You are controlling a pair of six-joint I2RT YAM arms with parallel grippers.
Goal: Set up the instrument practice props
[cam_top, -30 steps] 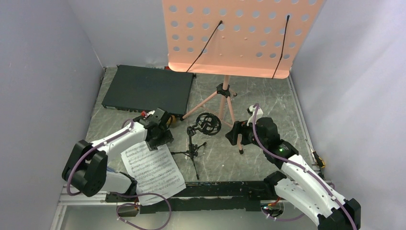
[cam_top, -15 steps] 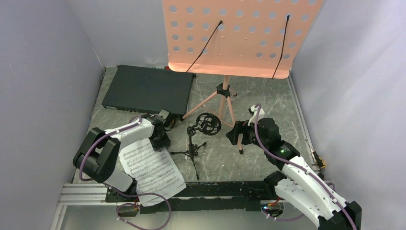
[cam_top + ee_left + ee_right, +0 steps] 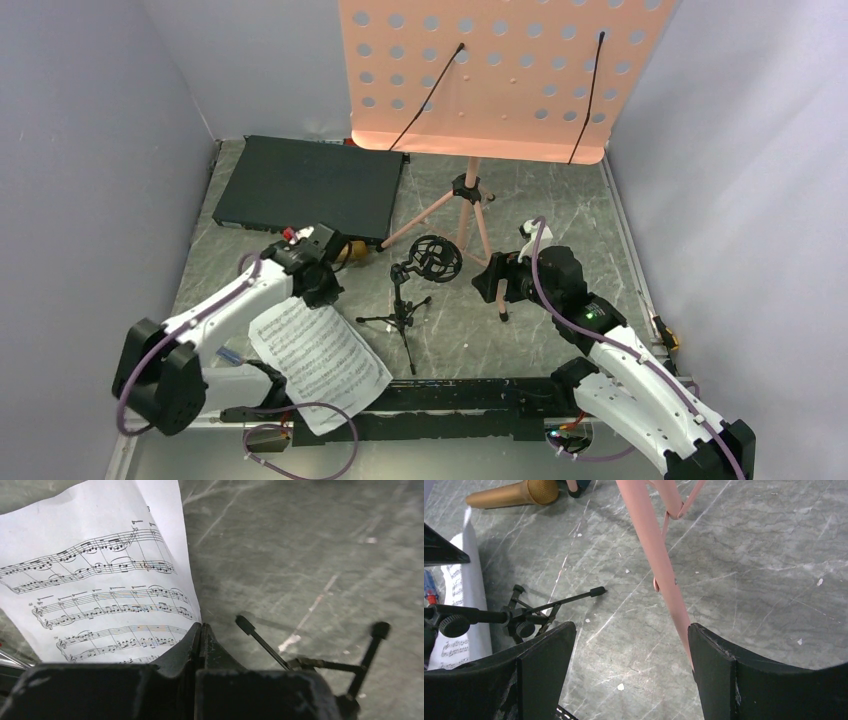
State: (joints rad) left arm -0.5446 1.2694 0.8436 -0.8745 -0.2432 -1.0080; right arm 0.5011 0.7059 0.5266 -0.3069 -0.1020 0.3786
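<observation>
Your left gripper (image 3: 201,630) has its jaws pressed fully together on the margin of the sheet-music page (image 3: 100,575), which curls up from the table to the hand's left. With so thin a bite, a quick lift could let the paper slip out, crease it, or leave a second sheet behind. The mic stand (image 3: 262,645) is just to the hand's right, and a wide swing would tip it. The music stand (image 3: 480,80) rises well beyond the hand. Your right gripper (image 3: 631,645) gapes wide short of the stand leg (image 3: 659,565), holding nothing, so a forward nudge there could shift the stand.
</observation>
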